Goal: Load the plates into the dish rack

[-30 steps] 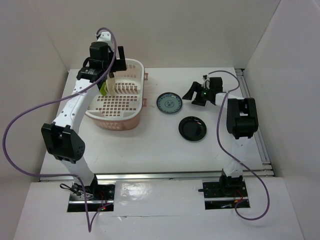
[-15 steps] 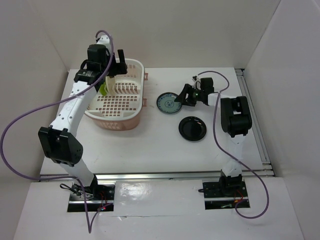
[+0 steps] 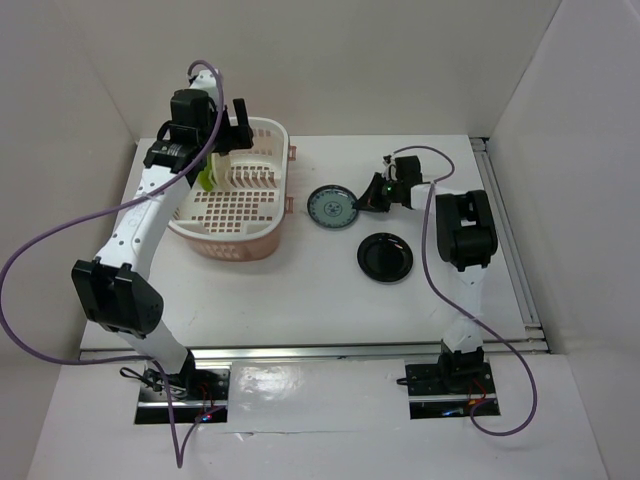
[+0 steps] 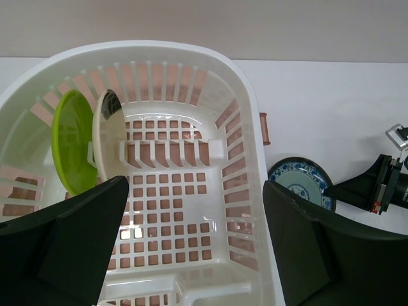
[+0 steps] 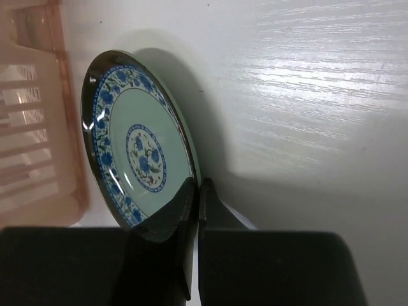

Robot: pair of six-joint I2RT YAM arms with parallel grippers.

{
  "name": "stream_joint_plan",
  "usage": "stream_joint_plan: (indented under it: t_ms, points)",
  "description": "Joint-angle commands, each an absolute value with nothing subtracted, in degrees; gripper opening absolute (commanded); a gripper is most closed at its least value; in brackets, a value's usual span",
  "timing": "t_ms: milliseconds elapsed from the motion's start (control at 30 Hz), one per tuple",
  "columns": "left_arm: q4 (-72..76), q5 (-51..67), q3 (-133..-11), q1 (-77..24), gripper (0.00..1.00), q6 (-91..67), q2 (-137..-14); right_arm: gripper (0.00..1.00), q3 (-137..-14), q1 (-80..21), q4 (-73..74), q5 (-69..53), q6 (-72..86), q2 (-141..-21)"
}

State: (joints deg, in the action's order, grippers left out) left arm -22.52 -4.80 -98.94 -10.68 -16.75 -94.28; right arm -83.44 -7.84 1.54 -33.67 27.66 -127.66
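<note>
We see the pink dish rack [image 3: 232, 246] on the left part of the white table [image 3: 300, 300]. Two plates stand up on their edges inside it, on its left side, next to the row of prongs [image 4: 166, 153]. The green plate [image 4: 71, 143] is closest to the rack's wall. The cream plate [image 4: 107, 137] is just beside it and has a dark mark near its top. We cannot tell if the two touch.

The left claw [image 4: 196, 191] hangs over the rack. Its two fingers are far apart, and there is nothing between them – only the rack's floor shows below.

The blue plate [image 3: 335, 207] is out on the table, to the right of the rack, near the rack's little side handle [image 4: 265, 129] but not touching it. The right claw [image 5: 197, 191] reaches in low from the right. Its fingers are squeezed together on the plate's rim – one finger lies on the flowery face, the other sits behind. The plate looks tipped up a bit. We cannot tell if its far edge rests on the table.

The black plate [image 3: 385, 257] lies flat on the table, closer to the arms' bases. It is near the blue plate, but they do not touch, and no claw is on it.
</note>
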Motion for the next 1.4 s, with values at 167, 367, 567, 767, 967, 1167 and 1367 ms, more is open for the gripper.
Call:
stream_joint_plan:
  t_ms: [167, 367, 567, 767, 967, 1167, 1367]
  points:
    - [-21.1, -3.9, -98.4, -10.5, 1.0, -17.8, -91.1, 0.0, -81.5, -7.0, 4.7, -30.7, 32.0, -128.1]
    - [-21.6, -2.8, -99.7, -10.5, 1.0, -18.4, -91.8, 0.0, -82.7, -5.2, 2.5, -30.1, 35.8, -122.4]
    - [-22.1, -1.1, -100.3, -10.5, 1.0, -18.4, -92.8, 0.0, -86.9, -4.0, 4.3, -25.3, 36.4, -114.0]
    - [-22.7, 0.1, -101.4, -10.5, 1.0, -18.9, -93.9, 0.0, -88.8, -3.0, 5.5, -22.0, 36.9, -104.3]
    - [-22.7, 2.1, -103.4, -10.5, 1.0, -19.4, -94.5, 0.0, -90.2, -3.0, 4.6, -25.7, 36.9, -100.0]
    - [-22.7, 4.6, -103.4, -10.5, 1.0, -20.6, -93.9, 0.0, -88.0, -5.4, -0.3, -29.3, 36.1, -93.4]
    - [-22.1, 10.4, -102.8, -10.5, 1.0, -21.9, -94.5, 0.0, -88.4, -7.4, -0.7, -35.1, 33.7, -92.1]
